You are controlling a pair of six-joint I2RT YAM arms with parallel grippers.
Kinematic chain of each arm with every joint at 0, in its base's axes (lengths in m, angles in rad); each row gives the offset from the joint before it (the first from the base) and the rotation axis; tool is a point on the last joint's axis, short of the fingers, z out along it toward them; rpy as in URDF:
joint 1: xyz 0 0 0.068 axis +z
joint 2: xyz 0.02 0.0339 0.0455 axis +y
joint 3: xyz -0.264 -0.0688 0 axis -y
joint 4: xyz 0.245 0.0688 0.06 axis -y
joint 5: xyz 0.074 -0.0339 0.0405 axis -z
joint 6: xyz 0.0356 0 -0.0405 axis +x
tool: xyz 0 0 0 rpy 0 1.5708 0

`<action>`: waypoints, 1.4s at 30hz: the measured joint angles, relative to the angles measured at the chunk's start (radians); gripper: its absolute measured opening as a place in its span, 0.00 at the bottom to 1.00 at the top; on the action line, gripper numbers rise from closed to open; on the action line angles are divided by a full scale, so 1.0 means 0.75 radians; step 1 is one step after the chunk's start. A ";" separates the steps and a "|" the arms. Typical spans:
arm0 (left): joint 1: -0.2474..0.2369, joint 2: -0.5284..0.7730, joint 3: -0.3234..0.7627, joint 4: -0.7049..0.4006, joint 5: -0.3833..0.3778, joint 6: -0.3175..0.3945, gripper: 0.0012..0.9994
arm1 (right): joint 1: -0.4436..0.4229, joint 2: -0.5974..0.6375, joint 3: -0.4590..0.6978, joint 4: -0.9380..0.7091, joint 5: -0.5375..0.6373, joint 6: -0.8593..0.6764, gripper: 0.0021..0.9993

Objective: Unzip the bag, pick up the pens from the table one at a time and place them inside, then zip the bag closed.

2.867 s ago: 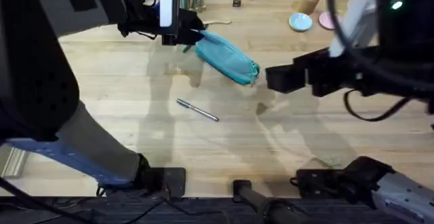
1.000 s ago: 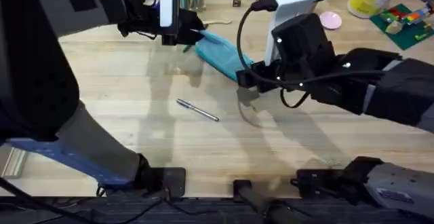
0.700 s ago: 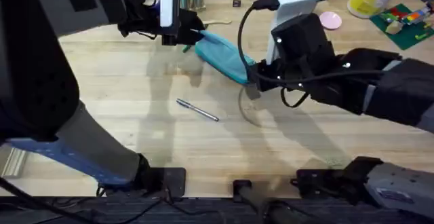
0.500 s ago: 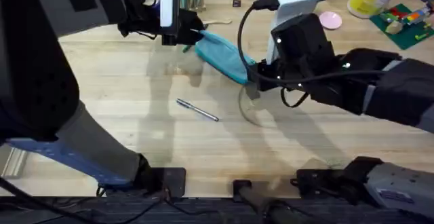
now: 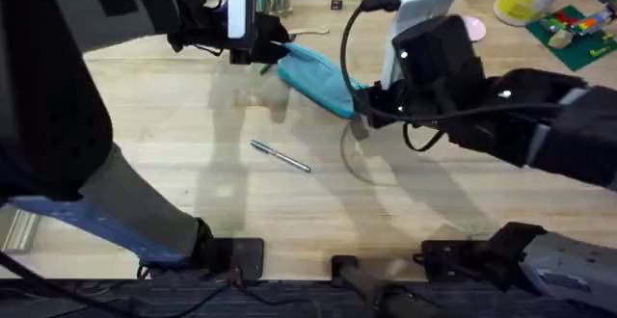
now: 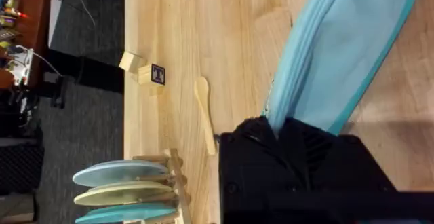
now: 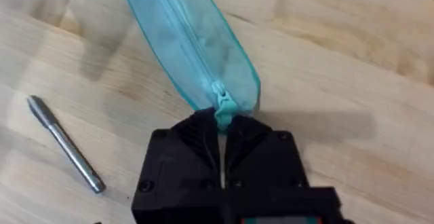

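- Lying slantwise on the table (image 5: 174, 145): teal bag (image 5: 313, 75), far-centre.
- Right gripper (image 7: 222, 137) closed, pinching zipper pull (image 7: 224, 106) at bag's near end.
- Left gripper (image 6: 291, 139) clamped on far end.
- Silver pen (image 5: 281, 156) lies apart, nearer the bases.

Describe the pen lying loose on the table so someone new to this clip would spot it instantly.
Start at the teal bag stretched between the two grippers on the pale wooden table. Nearer the arm bases lies the silver pen, alone on bare wood. It is slim and metallic, unlike the soft pouch.
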 joint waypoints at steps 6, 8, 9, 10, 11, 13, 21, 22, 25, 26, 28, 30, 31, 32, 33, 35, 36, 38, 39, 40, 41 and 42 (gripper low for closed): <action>0.000 0.000 0.000 0.000 0.000 0.000 0.04 | 0.000 -0.071 0.021 0.010 0.005 -0.027 0.03; 0.000 0.000 0.000 0.000 0.000 0.000 0.04 | 0.000 -0.073 0.024 0.009 0.005 -0.028 0.03; 0.000 0.000 0.000 0.000 0.000 0.000 0.04 | 0.000 -0.073 0.024 0.009 0.005 -0.030 0.03; 0.000 0.000 0.000 0.000 0.000 0.000 0.04 | 0.000 -0.073 0.024 0.009 0.005 -0.032 0.03; 0.000 0.000 0.000 0.000 0.000 0.000 0.04 | 0.000 -0.073 0.025 0.008 0.005 -0.032 0.03; 0.000 0.000 0.000 0.000 0.000 0.000 0.04 | 0.000 -0.073 0.025 0.009 0.005 -0.032 0.03; 0.000 0.000 0.000 0.000 0.000 0.000 0.04 | 0.000 -0.073 0.025 0.009 0.005 -0.032 0.03; 0.000 0.000 0.000 0.000 0.000 0.000 0.04 | 0.000 -0.073 0.025 0.011 0.005 -0.032 0.03; 0.000 0.000 0.000 0.001 -0.001 0.000 0.04 | 0.000 -0.066 0.025 0.050 0.005 -0.032 0.03; 0.000 0.000 0.000 0.001 -0.002 0.000 0.04 | 0.000 -0.059 0.025 0.074 0.005 -0.032 0.03; 0.000 0.000 0.000 0.002 -0.006 0.000 0.04 | 0.000 -0.035 0.025 0.132 0.005 -0.032 0.03; 0.000 0.000 0.000 0.003 -0.008 0.000 0.04 | 0.000 -0.013 0.025 0.194 0.005 -0.032 0.03; 0.000 0.000 0.000 0.004 -0.010 0.000 0.04 | 0.000 -0.003 0.025 0.225 0.005 -0.032 0.03; 0.000 0.000 0.000 0.005 -0.012 0.000 0.04 | 0.000 0.005 0.025 0.245 0.005 -0.032 0.03; 0.000 0.000 0.000 0.006 -0.012 0.000 0.04 | 0.000 0.013 0.025 0.262 0.005 -0.032 0.03; 0.000 0.000 0.000 0.007 -0.014 0.000 0.04 | 0.000 0.033 0.025 0.285 0.003 -0.032 0.03; 0.000 0.000 0.000 0.007 -0.014 0.000 0.04 | 0.000 0.046 0.025 0.301 -0.002 -0.032 0.03; 0.000 0.000 0.000 0.007 -0.013 0.000 0.04 | 0.000 0.072 0.025 0.334 -0.017 -0.032 0.03; 0.000 0.000 0.000 0.007 -0.013 0.000 0.04 | 0.000 0.085 0.025 0.357 -0.023 -0.032 0.03; 0.000 0.000 0.000 0.007 -0.013 0.000 0.04 | 0.000 0.101 0.025 0.387 -0.028 -0.032 0.03; 0.000 0.000 0.000 0.007 -0.013 0.000 0.04 | 0.000 0.111 0.025 0.410 -0.032 -0.032 0.03; 0.000 0.000 0.000 0.007 -0.013 0.000 0.04 | 0.000 0.125 0.025 0.439 -0.036 -0.032 0.03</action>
